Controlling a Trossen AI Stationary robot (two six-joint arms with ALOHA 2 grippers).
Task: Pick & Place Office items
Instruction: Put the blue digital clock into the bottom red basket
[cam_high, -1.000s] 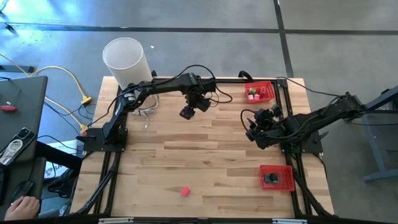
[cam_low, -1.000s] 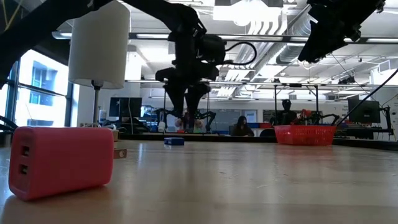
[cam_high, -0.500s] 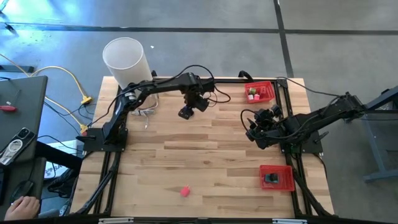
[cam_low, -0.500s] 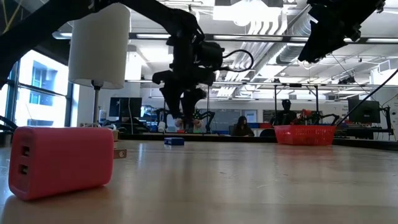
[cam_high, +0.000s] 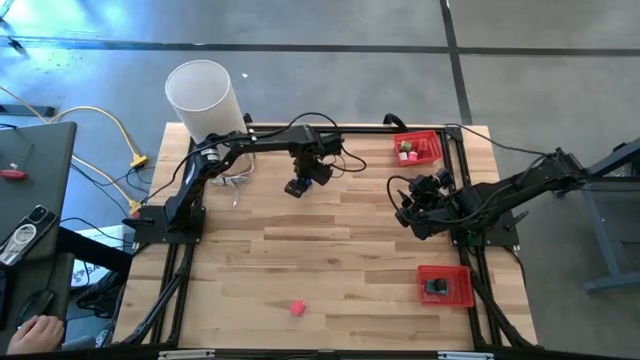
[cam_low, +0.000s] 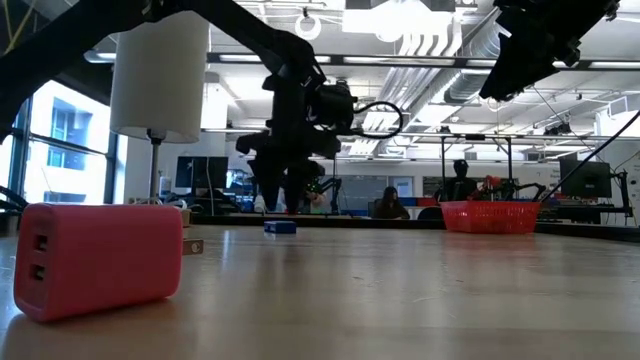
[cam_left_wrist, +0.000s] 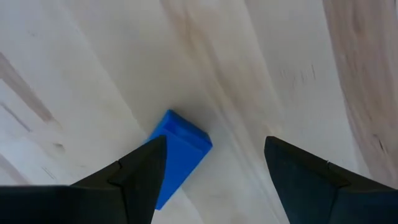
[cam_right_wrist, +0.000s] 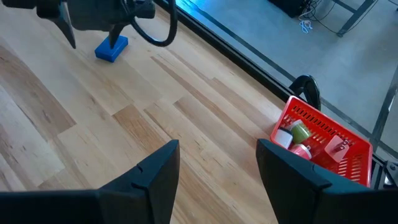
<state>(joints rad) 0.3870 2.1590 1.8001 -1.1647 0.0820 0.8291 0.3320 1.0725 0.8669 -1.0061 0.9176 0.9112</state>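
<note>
**Ana:** Left gripper (cam_left_wrist: 208, 168) first: its fingers stand apart over the blue piece (cam_left_wrist: 177, 149), gripping nothing. One finger overlaps that block's edge; the other is off to the side, over bare wood.

**Ben:** So I'd centre it before descending, so that the block sits evenly between the fingers and isn't nudged away.

**Ana:** Agreed. Come straight down, then close across the narrow faces.

**Ben:** And the right gripper (cam_right_wrist: 217, 165)?

**Ana:** Waiting at its own side, fingers apart, empty.

**Ben:** Farther out?

**Ana:** The red tray (cam_high: 417, 147) at the table's far right corner holds several small pieces; that looks like the destination. A pink piece (cam_high: 297, 308) lies well apart, near the front edge.
</note>
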